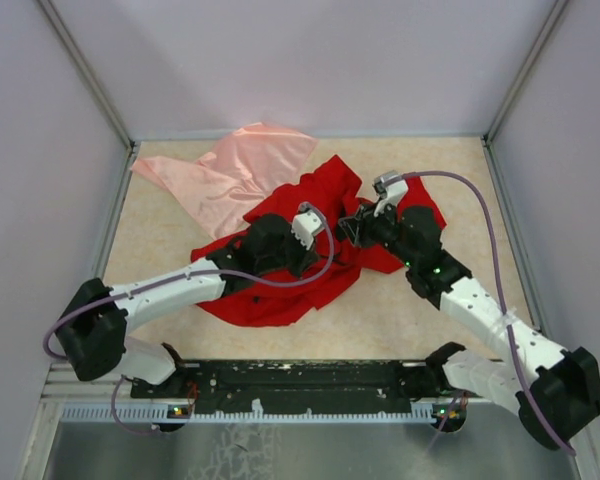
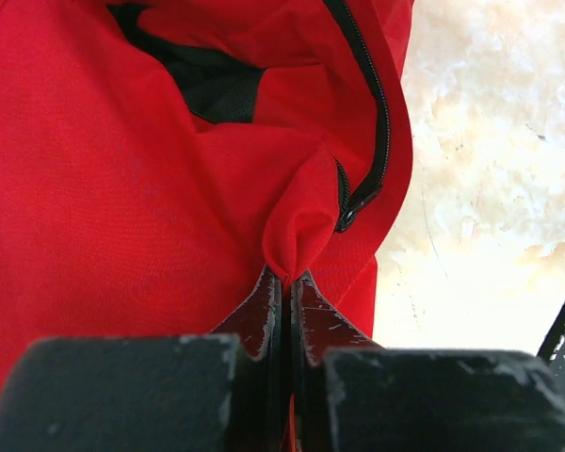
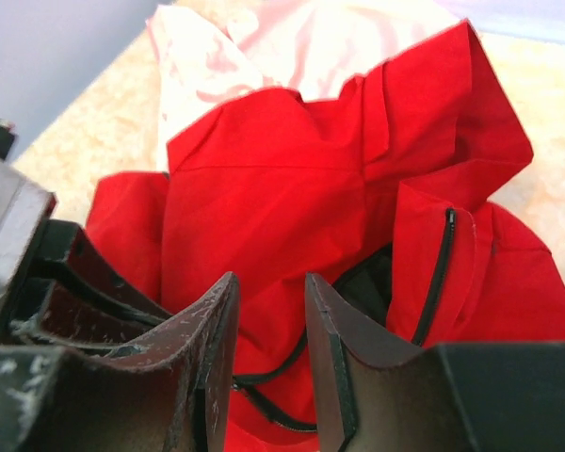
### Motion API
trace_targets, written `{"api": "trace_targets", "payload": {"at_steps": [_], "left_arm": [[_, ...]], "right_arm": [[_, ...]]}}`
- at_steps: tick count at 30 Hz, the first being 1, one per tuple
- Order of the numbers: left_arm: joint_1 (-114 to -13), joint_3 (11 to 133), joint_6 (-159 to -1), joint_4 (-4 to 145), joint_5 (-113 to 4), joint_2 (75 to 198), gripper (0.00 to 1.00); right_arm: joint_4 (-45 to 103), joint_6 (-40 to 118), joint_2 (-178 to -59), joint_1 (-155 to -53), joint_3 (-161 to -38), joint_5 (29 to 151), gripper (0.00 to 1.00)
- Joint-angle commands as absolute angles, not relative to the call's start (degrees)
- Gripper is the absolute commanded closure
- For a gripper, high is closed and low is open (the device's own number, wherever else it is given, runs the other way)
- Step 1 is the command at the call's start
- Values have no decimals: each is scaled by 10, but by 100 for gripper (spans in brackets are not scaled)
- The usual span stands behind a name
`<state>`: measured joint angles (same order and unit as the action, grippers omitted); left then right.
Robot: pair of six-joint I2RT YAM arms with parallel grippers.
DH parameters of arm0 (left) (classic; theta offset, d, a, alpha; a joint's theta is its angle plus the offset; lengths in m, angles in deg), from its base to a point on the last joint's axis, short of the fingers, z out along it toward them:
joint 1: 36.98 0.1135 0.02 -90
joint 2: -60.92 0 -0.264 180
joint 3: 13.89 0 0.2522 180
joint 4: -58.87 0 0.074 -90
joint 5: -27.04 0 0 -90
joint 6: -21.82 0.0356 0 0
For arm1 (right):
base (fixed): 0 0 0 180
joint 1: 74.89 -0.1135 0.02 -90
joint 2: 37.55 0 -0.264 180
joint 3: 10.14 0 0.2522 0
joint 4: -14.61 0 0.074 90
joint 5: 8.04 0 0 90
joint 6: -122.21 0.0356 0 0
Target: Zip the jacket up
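Crumpled red jacket (image 1: 270, 295) lies against the pink cloth (image 1: 235, 170). Left gripper (image 2: 284, 282) pinches a fabric fold beside the zipper (image 2: 384, 122); right gripper (image 3: 270, 287), fingers apart, hovers above. Best to keep the fold taut so zipper edges align.

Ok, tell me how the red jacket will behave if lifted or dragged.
Probably floppy: the jacket lies crumpled in deep folds and puckers to a peak where the left fingers pinch it. Likely light, since that small pinch holds a fold up. Dragged, it would probably bunch rather than slide flat; the zipper edge curls.
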<state>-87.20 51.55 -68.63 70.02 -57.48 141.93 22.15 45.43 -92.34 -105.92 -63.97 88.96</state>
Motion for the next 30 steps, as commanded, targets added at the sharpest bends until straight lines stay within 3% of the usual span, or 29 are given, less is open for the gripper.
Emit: {"api": "trace_targets", "payload": {"at_steps": [1, 17, 22, 30], "left_arm": [[-882, 498, -712, 719, -627, 1422, 100], [-883, 306, -842, 602, -725, 1284, 100], [-883, 269, -900, 581, -766, 1263, 100], [-862, 173, -954, 488, -757, 1198, 100]], "right_arm": [[218, 449, -960, -1061, -676, 890, 65], [204, 496, -1087, -1029, -574, 782, 64], [233, 510, -1071, -1028, -542, 762, 77], [282, 522, -1008, -1029, -497, 753, 82]]}}
